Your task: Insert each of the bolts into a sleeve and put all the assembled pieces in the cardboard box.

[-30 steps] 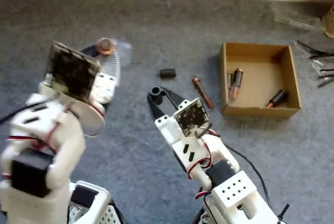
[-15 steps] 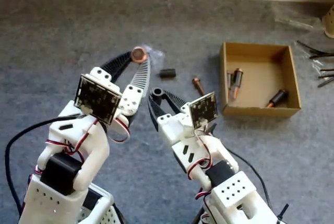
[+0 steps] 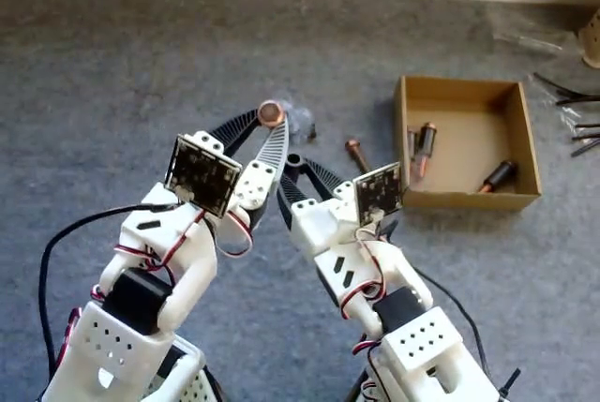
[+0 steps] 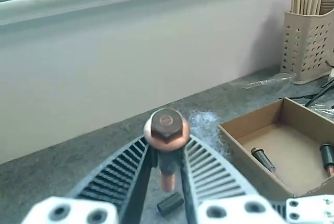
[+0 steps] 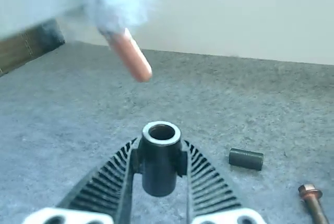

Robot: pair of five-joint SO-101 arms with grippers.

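My left gripper is shut on a copper bolt, held head-up above the carpet; its hex head faces the left wrist camera. Just beside it, my right gripper is shut on a black sleeve, bore upward. The bolt's shank tip hangs above and to one side of that bore, apart from it. A loose sleeve and a loose bolt lie on the carpet. The cardboard box at the right holds two assembled pieces.
Grey carpet covers the table up to a pale wall at the back. Black cable ties lie right of the box. A beige holder of sticks stands in the far right corner, with a plastic bag near it.
My left arm swung right with the bolt, from farther left to just above the right gripper's sleeve. The right gripper shifted slightly right, still holding the sleeve.
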